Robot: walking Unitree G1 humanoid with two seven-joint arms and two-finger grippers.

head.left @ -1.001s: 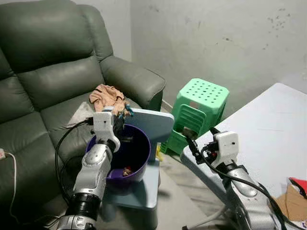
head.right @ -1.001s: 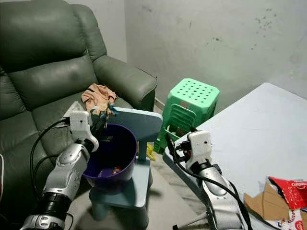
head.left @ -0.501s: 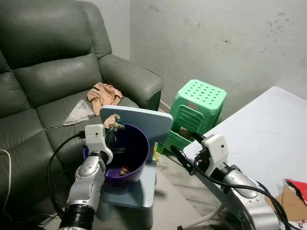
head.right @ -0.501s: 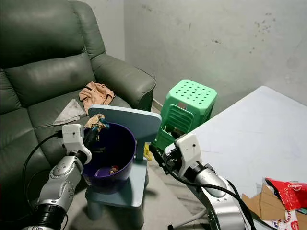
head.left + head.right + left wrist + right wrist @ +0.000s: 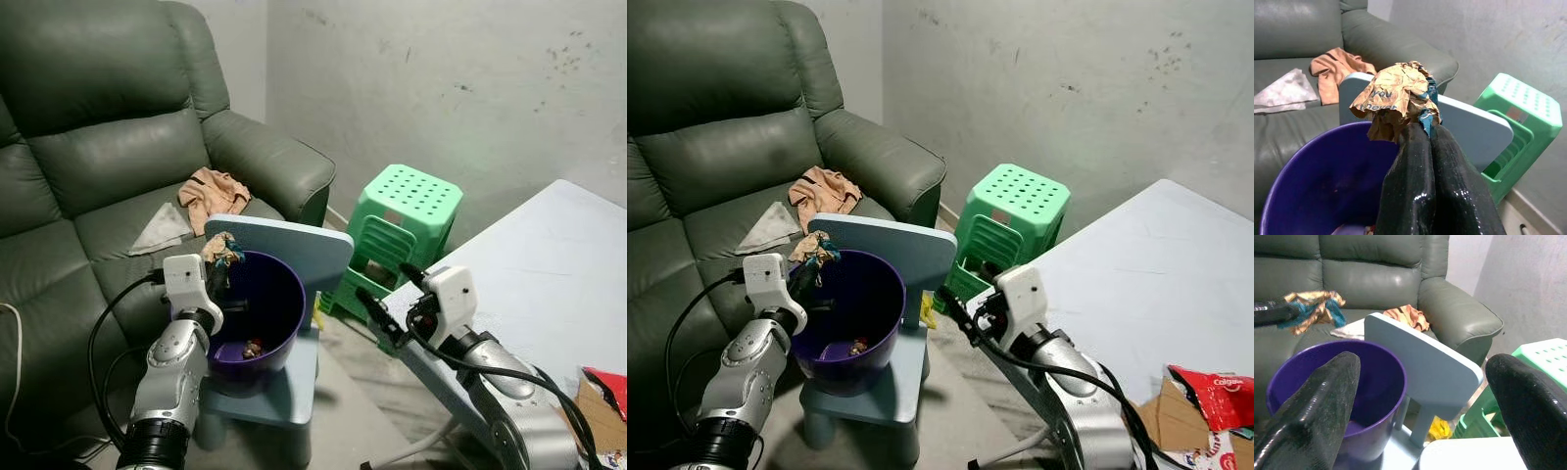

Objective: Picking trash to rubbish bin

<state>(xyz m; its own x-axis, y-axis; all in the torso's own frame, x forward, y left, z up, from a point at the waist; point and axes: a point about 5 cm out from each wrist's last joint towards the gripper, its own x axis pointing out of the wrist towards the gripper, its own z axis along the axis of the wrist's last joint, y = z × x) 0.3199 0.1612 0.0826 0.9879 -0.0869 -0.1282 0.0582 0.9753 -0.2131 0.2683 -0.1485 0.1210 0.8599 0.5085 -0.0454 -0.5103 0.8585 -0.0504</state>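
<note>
Here we have a crumpled wrapper (image 5: 1399, 98) pinched tight in our left gripper (image 5: 217, 266), fingers closed on it, held at the far left rim of the purple bin (image 5: 284, 304). The wrapper sits at the fingertips, just above the rim and not quite over the bin's middle, so we judge the drop calls for a short reach inward over the opening. The bin stands on a small blue chair (image 5: 294, 250) and already holds a few scraps at the bottom. Our right gripper (image 5: 958, 311) hangs farther off beside the table (image 5: 1136, 284), fingers spread wide and empty, pointing toward the bin.
</note>
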